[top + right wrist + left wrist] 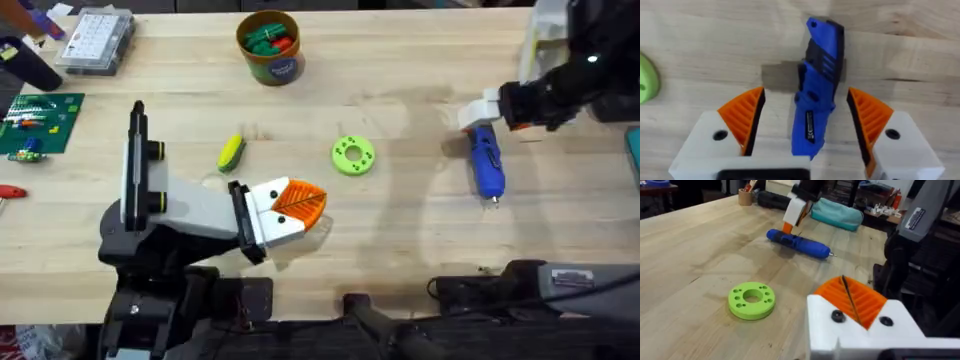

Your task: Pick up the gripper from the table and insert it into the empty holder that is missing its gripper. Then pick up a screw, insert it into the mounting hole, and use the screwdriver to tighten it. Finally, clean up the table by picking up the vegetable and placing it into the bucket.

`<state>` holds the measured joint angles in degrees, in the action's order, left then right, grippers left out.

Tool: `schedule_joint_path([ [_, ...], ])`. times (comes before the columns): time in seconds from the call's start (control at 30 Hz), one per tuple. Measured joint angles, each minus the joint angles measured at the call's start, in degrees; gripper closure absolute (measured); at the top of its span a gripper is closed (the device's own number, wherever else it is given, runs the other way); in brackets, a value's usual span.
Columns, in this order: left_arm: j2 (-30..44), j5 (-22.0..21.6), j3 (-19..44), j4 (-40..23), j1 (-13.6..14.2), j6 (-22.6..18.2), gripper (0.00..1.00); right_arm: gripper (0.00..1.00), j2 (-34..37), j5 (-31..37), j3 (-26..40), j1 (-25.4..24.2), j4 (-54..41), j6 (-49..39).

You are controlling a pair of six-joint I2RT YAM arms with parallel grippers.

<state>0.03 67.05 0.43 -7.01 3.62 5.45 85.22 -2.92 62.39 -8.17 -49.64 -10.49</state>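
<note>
R fingers [805,125] astride screwdriver [816,95] (seemingly untouched)

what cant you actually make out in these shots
- Screwdriver: right wrist view, its lower end is partly hidden by the white part between the open right gripper fingers.
- Bucket: overhead view, contents too small to identify; red and green pieces.
- Left gripper: left wrist view, pads appear pressed together; anything between them is hidden.
- Parts box: overhead view, contents too small.

Workshop or robotics lab: pale wooden butcher-block worktop [400,60], green printed circuit board [40,120], clear plastic compartmented parts box [95,40], cluttered benches behind.
</note>
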Motion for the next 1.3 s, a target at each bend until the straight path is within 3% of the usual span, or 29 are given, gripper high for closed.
schedule_joint_path([
  [0.23,0.0,0.0,0.0,0.0,0.0,0.0,0.996,0.013,8.6,1.2,-0.1,-0.3,1.9,-1.0],
  [0.5,0.0,0.0,0.0,0.0,0.0,0.0,0.996,0.017,12.7,2.0,-0.1,-0.3,4.0,-1.5],
  [0.57,0.0,0.0,0.0,0.0,0.0,0.0,0.996,0.089,12.7,2.3,-0.1,-0.3,4.4,-1.7],
  [0.67,0.0,0.0,0.0,0.0,0.0,0.0,0.996,0.292,12.7,2.3,-0.1,-0.3,4.7,-2.3],
  [0.83,0.0,0.0,0.0,0.0,0.0,0.0,0.996,0.934,12.8,2.5,-0.1,-0.3,4.8,-2.8],
  [0.9,0.0,0.0,0.0,0.0,0.0,0.0,0.996,0.982,12.9,2.5,-0.2,-0.3,4.7,-2.8],
  [1.1,0.0,0.0,0.0,0.0,0.0,0.0,0.996,0.978,12.9,2.4,0.6,-0.3,2.4,-2.8],
  [1.3,0.0,0.0,0.0,0.0,0.0,0.0,0.996,0.978,12.4,1.2,6.7,-0.3,-2.4,-2.8],
])
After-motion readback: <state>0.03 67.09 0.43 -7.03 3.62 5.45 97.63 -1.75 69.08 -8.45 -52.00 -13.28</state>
